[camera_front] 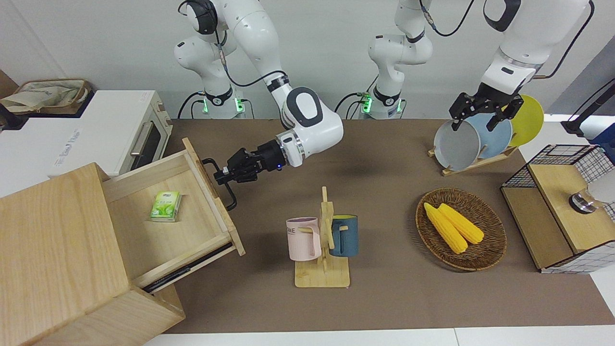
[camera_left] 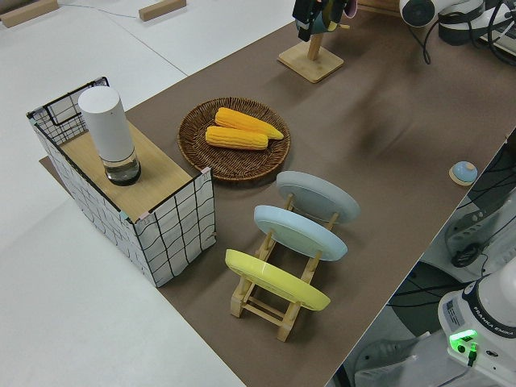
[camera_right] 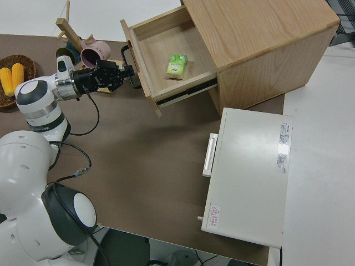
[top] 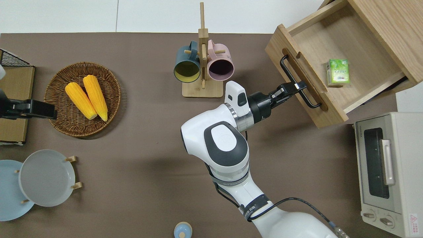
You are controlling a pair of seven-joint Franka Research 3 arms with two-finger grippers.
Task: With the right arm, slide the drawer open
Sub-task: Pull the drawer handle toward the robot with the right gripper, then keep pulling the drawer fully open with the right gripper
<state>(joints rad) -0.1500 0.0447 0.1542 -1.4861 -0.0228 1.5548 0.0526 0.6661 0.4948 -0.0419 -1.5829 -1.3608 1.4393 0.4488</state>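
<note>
The pale-wood drawer stands pulled far out of the large pale-wood cabinet. A small green box lies inside it. My right gripper is shut on the drawer's black bar handle, near the end nearer to the robots. The left arm is parked, its gripper held above the table.
A mug rack with a pink and a blue mug stands near the drawer front. A white toaster oven sits beside the cabinet, nearer the robots. A corn basket, plate rack and mesh box are at the left arm's end.
</note>
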